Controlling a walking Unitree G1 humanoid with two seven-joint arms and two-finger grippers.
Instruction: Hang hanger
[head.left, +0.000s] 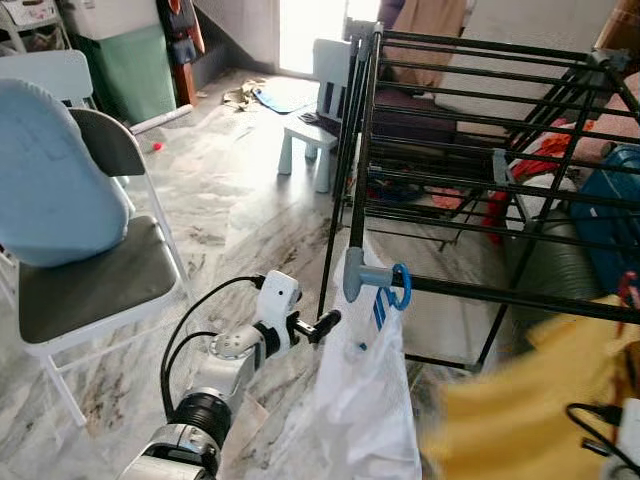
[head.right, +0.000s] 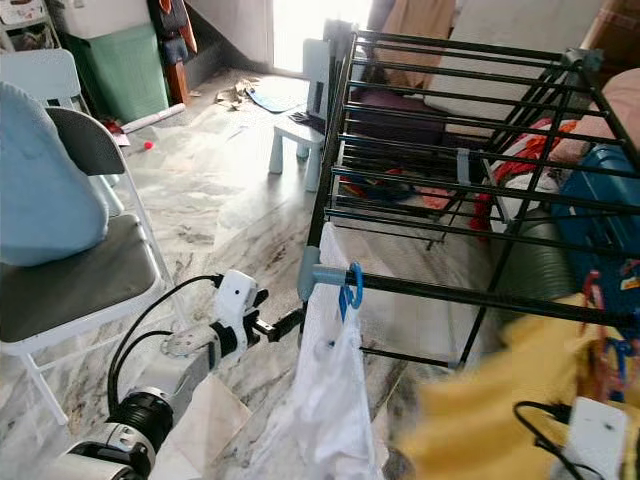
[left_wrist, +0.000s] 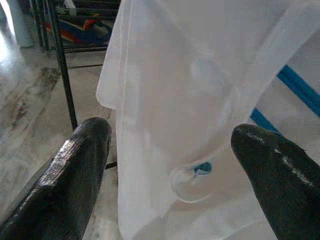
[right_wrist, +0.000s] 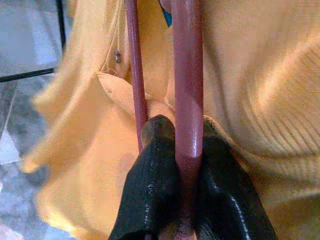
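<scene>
A black drying rack (head.left: 470, 110) stands ahead of me. On its front bar hangs a blue hanger (head.left: 401, 286) carrying a white garment (head.left: 365, 400). My left gripper (head.left: 327, 324) is open just beside that garment's left edge; in the left wrist view its fingers (left_wrist: 75, 180) are spread apart, with the white cloth (left_wrist: 200, 100) close in front of them. My right gripper (right_wrist: 182, 135) is shut on the bar of a dark red hanger (right_wrist: 187, 75) that holds a yellow garment (head.left: 530, 410). The garment is blurred at the lower right, below the rack's front bar.
A folding chair (head.left: 90, 280) with a pale blue cushion (head.left: 50, 180) stands at the left. A small white child's chair (head.left: 315, 130) and a green bin (head.left: 135, 70) are farther back. A blue case (head.left: 610, 210), a grey hose and clothes lie under the rack.
</scene>
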